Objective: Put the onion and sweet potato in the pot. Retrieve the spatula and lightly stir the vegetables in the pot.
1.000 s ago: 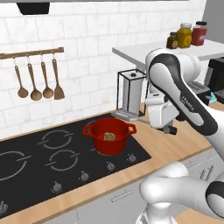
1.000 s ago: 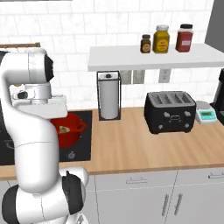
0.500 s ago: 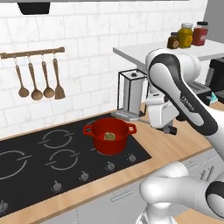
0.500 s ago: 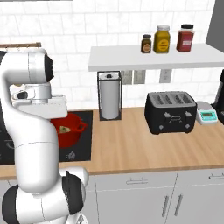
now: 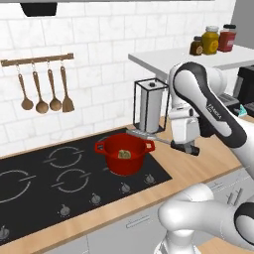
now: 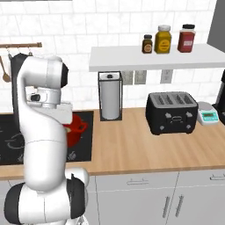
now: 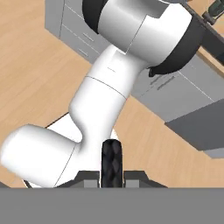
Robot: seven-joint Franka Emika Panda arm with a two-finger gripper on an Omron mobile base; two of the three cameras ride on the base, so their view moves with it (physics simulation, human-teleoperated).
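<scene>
I log the pot (image 5: 124,154), red, at centre frame on the black cooktop (image 5: 59,173), with brownish vegetable pieces (image 5: 124,154) inside. The gripper (image 5: 184,147), right of centre, pinches the dark end of the spatula (image 5: 149,136), jaws pressed on its handle; the shaft reaches left over the pot rim. Paper towel holder (image 5: 151,105) stands behind.

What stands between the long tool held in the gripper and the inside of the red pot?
Nothing visible does. The gripper holds the spatula, whose far end is over the rim of the open pot. The paper towel holder stands behind them.
</scene>
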